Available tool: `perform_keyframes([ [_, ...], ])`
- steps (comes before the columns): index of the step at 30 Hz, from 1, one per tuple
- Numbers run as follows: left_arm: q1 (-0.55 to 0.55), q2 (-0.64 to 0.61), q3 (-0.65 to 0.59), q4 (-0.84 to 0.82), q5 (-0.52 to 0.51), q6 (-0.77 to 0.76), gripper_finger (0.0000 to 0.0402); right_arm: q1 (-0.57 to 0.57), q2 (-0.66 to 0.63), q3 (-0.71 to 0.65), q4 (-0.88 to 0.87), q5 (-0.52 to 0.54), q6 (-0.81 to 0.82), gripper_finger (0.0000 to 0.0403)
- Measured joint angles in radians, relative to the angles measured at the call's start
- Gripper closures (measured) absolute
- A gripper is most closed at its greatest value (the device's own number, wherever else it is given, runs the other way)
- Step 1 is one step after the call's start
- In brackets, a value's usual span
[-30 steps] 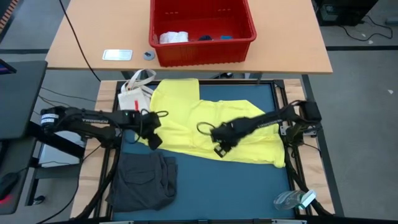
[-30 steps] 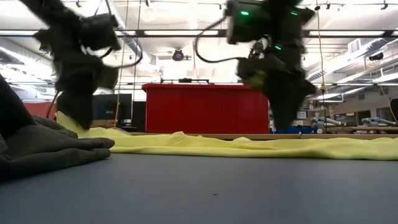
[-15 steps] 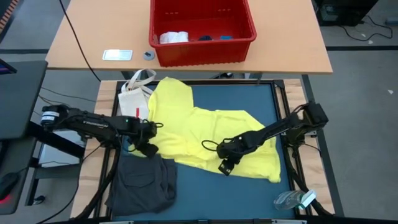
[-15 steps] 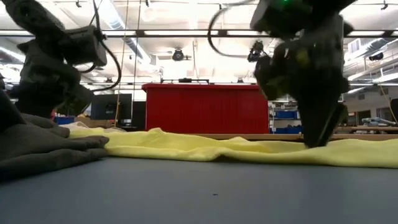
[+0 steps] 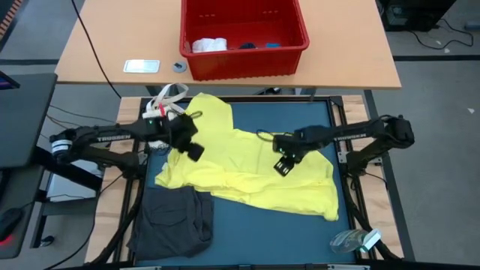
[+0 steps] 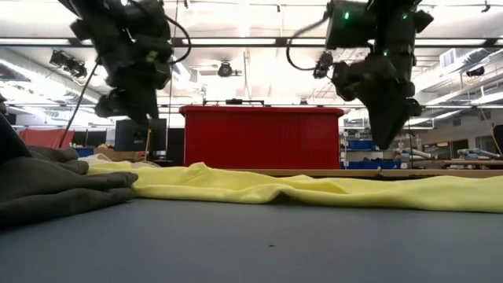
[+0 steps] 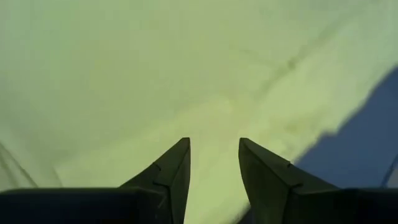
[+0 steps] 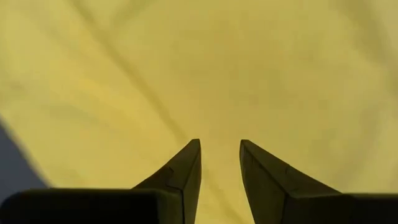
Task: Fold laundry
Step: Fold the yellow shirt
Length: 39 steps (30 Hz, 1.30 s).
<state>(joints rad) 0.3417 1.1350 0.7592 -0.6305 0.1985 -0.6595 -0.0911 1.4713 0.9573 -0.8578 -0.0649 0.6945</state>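
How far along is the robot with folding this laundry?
One dark grey garment already lies bunched, roughly folded, at the mat's near left corner. The yellow T-shirt is in hand: it lies spread and wrinkled, unfolded, with the left end effector and right end effector both open and raised above it. More pieces wait in the red basket.

Two black jointed arms with looping black cables, white lettering on the left arm (image 5: 97, 139), and tapered dark fingers (image 7: 171, 174).
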Motion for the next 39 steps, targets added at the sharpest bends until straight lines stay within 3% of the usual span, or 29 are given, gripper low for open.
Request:
perform_keyframes([
  [10, 0.401, 0.182, 0.019, 0.306, -0.016, 0.202, 0.0260, -0.238, 0.001, 0.000, 0.073, -0.028, -0.121, 0.0283],
  [13, 0.528, 0.298, 0.101, 0.341, -0.019, 0.286, 0.0251, -0.293, 0.001, 0.000, 0.093, -0.059, -0.076, 0.0283],
  [18, 0.671, 0.507, 0.298, 0.259, -0.026, 0.390, 0.0216, -0.350, 0.001, 0.000, 0.101, -0.067, -0.010, 0.0283],
  [23, 0.706, 0.657, 0.447, 0.066, -0.025, 0.496, 0.0182, -0.379, 0.001, 0.000, 0.092, -0.067, 0.040, 0.0283],
  [32, 0.721, 0.768, 0.453, 0.073, -0.131, 0.564, 0.0176, -0.394, 0.001, 0.000, 0.105, -0.038, 0.092, 0.0283],
  [35, 0.722, 0.780, 0.453, 0.083, -0.138, 0.602, 0.0197, -0.393, 0.001, 0.000, 0.091, -0.045, 0.092, 0.0283],
  [39, 0.719, 0.781, 0.452, 0.091, -0.138, 0.651, 0.0273, -0.393, 0.001, 0.000, 0.020, -0.060, 0.089, 0.0284],
])
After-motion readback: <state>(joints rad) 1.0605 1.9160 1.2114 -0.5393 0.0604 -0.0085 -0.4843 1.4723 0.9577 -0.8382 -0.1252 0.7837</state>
